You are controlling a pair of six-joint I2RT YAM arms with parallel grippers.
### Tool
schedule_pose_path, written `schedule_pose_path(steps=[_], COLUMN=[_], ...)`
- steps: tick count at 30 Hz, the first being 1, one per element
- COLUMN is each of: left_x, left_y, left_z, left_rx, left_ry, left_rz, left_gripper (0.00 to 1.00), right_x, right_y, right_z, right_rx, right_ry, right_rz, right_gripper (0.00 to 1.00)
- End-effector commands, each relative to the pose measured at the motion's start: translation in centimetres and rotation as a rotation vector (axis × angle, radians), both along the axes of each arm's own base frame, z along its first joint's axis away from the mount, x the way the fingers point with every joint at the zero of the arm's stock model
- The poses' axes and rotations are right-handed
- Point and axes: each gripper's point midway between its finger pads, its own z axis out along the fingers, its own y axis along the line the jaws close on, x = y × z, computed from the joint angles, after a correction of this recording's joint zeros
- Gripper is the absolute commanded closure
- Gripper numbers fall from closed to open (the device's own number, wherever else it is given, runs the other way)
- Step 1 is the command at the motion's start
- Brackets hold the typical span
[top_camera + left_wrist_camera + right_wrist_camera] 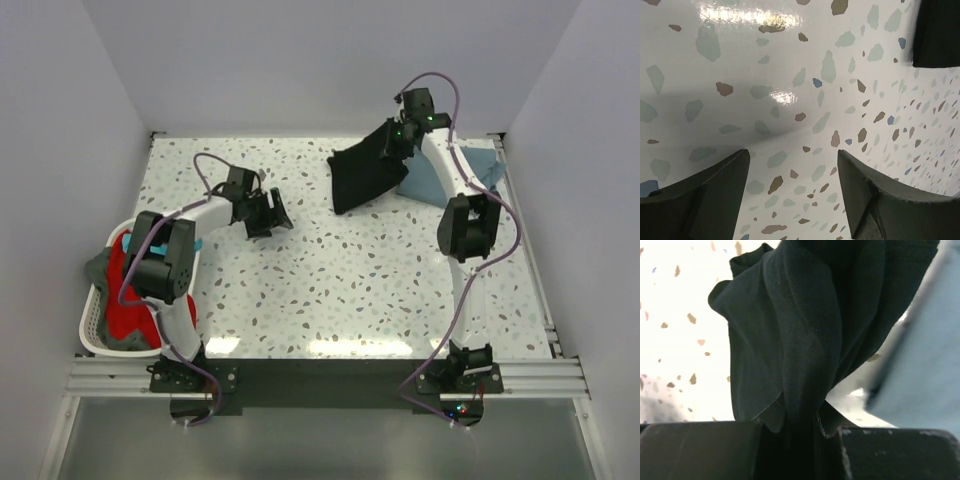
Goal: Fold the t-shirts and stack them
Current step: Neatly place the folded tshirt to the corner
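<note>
**Right arm holds up a black t-shirt while the left gripper hangs open**

Seen from above, the right gripper (401, 135) is just right of centre, near the back of the speckled table (330, 290). It is clamped on a bunched fold of the black t-shirt (362, 178). The shirt hangs from it in a slanted drape, its lower end resting on the table. The wrist view shows dark cloth pinched tight between the fingers. The slate-blue t-shirt (478, 165) lies flat just beside it, partly under the arm. The left gripper (268, 213) hovers over bare table near the middle, jaws apart and holding nothing. A white laundry basket (92, 335) with red and grey cloth sits at the left edge.

The step in hand looks like moving the black shirt onto the blue one. To do it well, the right arm should probably carry the cloth over the blue shirt. The free left gripper could then take another edge so the cloth lies flat, not bunched.

No brand, label or writing can be read in any view.
</note>
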Motion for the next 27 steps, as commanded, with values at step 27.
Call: schedule_pose_path(steps=[27], left_x=[-3.4], left_y=[1.5], left_z=[-2.5], left_rx=[0.047], left_ry=[0.074], left_rz=[0.015], left_gripper=[0.24], right_x=[1.9], right_y=[-11.8], right_z=[17.7], right_rx=[0.24], right_ry=[-0.338], right_rz=[-0.227], right_gripper=[1.0])
